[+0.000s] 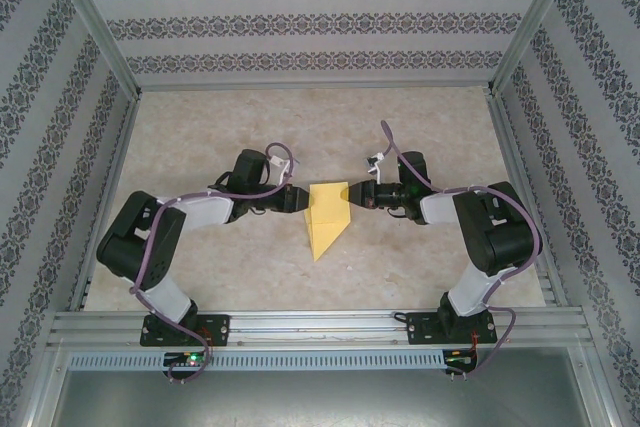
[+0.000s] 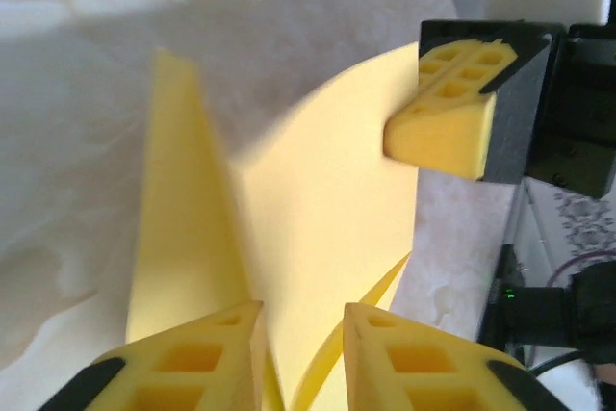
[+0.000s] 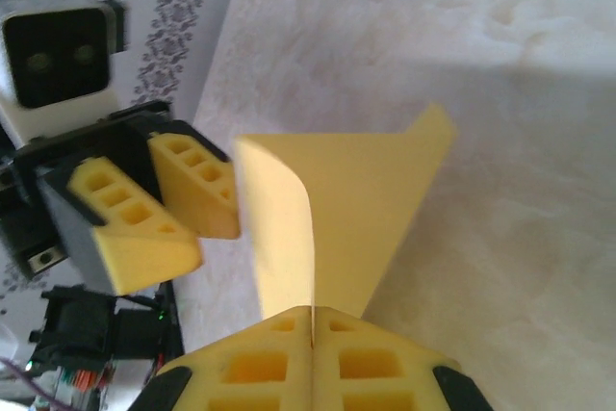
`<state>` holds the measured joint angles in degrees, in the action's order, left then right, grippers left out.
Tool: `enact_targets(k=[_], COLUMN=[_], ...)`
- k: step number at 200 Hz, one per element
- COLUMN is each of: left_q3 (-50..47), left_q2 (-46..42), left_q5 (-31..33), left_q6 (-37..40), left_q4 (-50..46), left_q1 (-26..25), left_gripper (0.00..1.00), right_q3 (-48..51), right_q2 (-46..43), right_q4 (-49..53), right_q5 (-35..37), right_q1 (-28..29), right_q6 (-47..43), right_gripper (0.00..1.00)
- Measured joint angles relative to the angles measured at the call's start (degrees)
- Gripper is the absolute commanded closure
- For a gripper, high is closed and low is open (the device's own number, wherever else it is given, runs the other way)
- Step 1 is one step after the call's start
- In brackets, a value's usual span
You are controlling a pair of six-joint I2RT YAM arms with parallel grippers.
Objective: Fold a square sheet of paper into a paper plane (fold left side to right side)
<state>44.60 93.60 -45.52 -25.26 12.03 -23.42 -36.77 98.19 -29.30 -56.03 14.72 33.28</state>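
Observation:
The square sheet of paper [image 1: 325,222] is yellow and lies mid-table as a pointed wedge, its tip toward the near edge. My left gripper [image 1: 300,199] is at its left top corner. Its jaws [image 2: 303,334] stand open, with loose paper layers [image 2: 318,209] running between them, and its fingers [image 3: 173,243] show at the paper's far side in the right wrist view. My right gripper [image 1: 353,195] is at the right top corner, shut [image 3: 312,320] on a lifted, curling edge of the paper [image 3: 366,209]. The right fingers pinch the sheet's right edge.
The beige marbled tabletop [image 1: 220,137] is boxed in by patterned walls [image 1: 40,127] and metal frame posts. An aluminium rail [image 1: 320,325] carries both arm bases along the near edge. Open surface lies behind and in front of the paper.

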Motion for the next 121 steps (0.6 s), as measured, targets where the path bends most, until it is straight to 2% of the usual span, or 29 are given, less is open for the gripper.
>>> enact_targets(k=[32, 46, 75, 121], left_q3=[0.6, 2.3, 6.0, 8.2], left_q2=[-8.8, -12.2, -15.6, -13.9], left_q5=[8.6, 13.0, 22.0, 34.9], left_q6=[5.2, 8.0, 12.7, 15.2], left_q4=[-9.9, -14.8, -23.2, -31.5], left_q1=[-0.5, -2.2, -10.8, -24.7], left_gripper=[0.69, 0.69, 0.64, 0.58], right_q3=[-0.7, -0.9, -1.2, -3.3], right_q2=[0.0, -0.4, -3.0, -5.7], right_q4=[6.1, 8.8, 13.8, 20.9], right_q5=[4.1, 5.8, 8.7, 11.8], right_q1=[0.0, 0.0, 0.2, 0.5], right_q6=[0.5, 1.4, 4.3, 7.4], right_gripper=[1.0, 1.0, 1.0, 1.0])
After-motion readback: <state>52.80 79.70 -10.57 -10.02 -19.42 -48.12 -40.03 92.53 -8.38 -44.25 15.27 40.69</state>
